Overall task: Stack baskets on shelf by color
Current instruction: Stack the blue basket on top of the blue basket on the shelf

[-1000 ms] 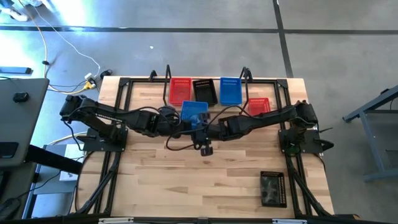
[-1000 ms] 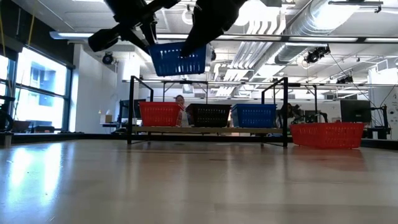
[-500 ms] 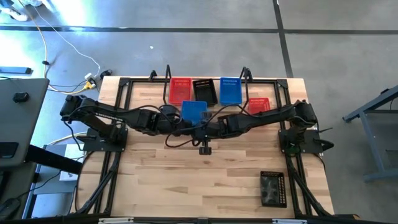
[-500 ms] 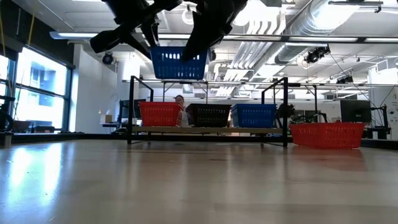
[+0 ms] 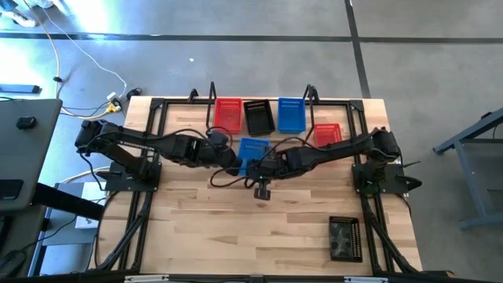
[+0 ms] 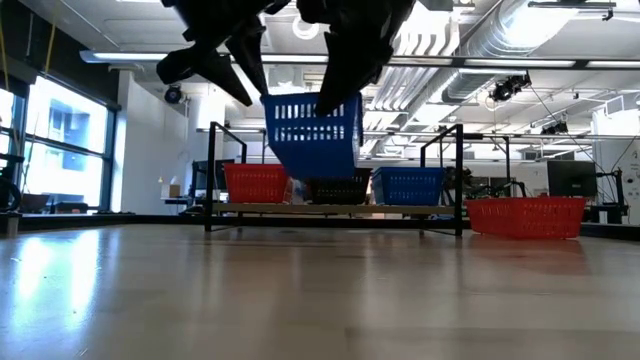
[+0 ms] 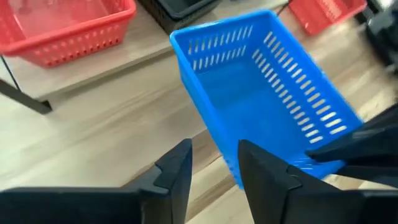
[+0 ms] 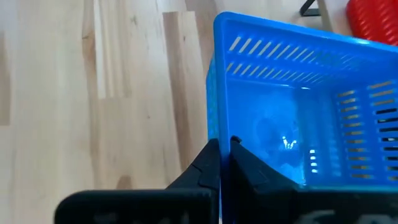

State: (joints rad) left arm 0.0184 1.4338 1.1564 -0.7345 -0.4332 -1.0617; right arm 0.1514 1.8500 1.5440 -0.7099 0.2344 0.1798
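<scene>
The blue basket (image 5: pixel 253 151) has dropped nearer, right tool (image 8: pixel 222 151) pinching its rim, left tool (image 7: pixel 214 163) spread alongside.

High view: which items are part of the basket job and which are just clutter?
Job: carried blue basket in right gripper; red, black and blue baskets on shelf; loose red basket; loose black basket.
Clutter: floor cables, grey desk.
</scene>
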